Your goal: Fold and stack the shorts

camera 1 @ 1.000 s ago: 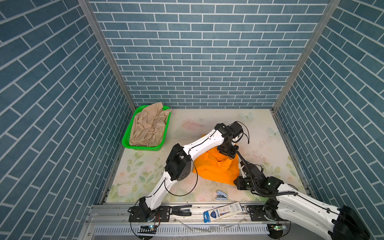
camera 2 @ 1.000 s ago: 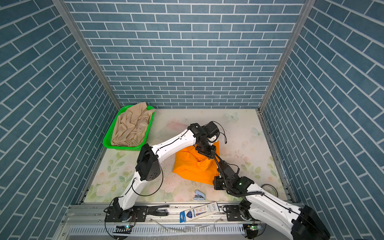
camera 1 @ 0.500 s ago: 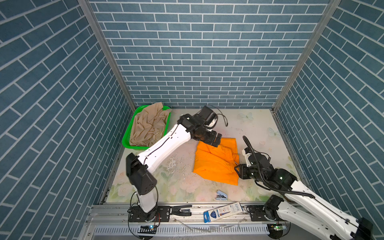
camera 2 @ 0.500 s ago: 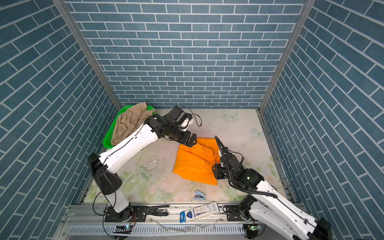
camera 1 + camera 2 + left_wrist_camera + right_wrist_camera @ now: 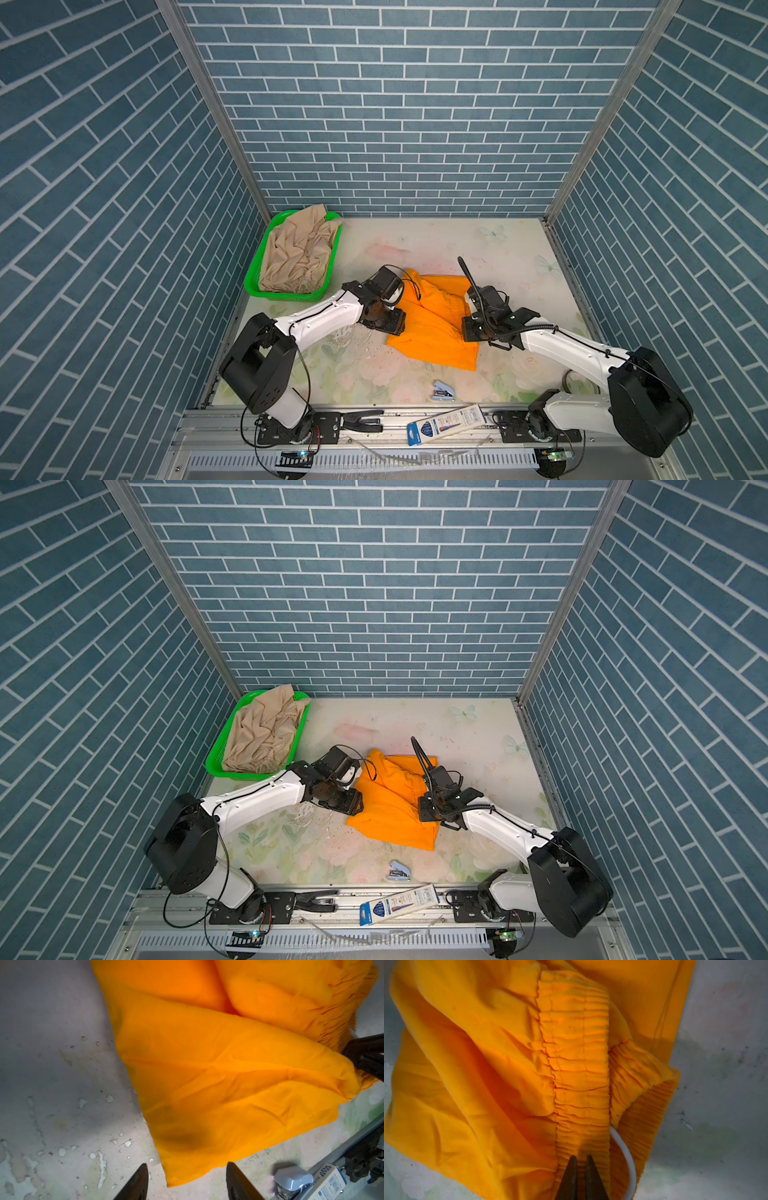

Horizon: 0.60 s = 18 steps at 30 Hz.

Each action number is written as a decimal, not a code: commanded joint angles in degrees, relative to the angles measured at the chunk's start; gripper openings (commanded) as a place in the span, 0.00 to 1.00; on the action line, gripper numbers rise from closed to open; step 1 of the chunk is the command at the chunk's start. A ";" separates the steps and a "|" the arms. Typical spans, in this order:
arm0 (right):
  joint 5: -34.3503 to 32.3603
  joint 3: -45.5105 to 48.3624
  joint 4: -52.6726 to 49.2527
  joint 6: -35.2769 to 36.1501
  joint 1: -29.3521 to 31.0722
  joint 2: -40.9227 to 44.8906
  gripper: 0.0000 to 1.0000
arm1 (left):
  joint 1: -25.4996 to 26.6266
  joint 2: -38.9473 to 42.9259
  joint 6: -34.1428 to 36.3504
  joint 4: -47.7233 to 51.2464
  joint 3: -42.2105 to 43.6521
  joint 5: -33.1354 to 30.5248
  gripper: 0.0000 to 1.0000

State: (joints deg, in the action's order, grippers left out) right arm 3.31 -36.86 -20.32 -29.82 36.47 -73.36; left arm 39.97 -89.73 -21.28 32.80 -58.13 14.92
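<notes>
Cardboard, blue and white, forms the flat box (image 5: 446,424) lying along the near edge of the pale floral-printed counter (image 5: 415,249). Just inside that edge sits a small pale blue stapler (image 5: 444,391), apart from the cloth beyond it.

Past the stapler, at the counter's middle and a little toward its right edge, lie the bright orange cloth shorts with a gathered elastic waistband (image 5: 432,332). They are rumpled and partly folded. 1 leg is spread flat toward the near edge.

At the left border of the orange shorts the left hand (image 5: 186,1178) is low over the counter. Its 2 dark fingers (image 5: 139,1182) are spread apart, and a hem corner of the orange shorts lies between them, not pinched.

At the right border the right hand (image 5: 581,1174) has its 2 fingers pressed almost together, over the gathered waistband (image 5: 575,1059). A white drawstring (image 5: 625,1151) loops out just beside them.

Farthest off, in the counter's far left corner, stands a green perforated plastic basket (image 5: 291,296). Crumpled inside it are the beige cloth shorts (image 5: 297,253), with a fold draped over the far rim.
</notes>
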 commanded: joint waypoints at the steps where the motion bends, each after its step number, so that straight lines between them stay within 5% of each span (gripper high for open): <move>1: 0.22 2.18 -3.26 -2.34 -0.50 1.76 0.13 | 1.18 0.99 -1.04 -5.73 2.96 2.26 0.59; 8: -2.04 -7.20 -7.59 6.14 -3.51 4.87 0.42 | 1.74 -2.10 -1.21 -6.52 7.95 1.04 0.53; 18: 10.38 -22.29 -3.28 22.00 -8.76 -17.27 0.58 | 1.73 -1.08 -0.82 -7.06 8.37 0.21 0.44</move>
State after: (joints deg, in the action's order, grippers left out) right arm 8.51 -56.29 -22.85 -15.51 28.18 -85.67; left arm 41.54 -91.31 -22.39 25.89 -50.17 15.88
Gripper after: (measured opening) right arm 0.581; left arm 0.449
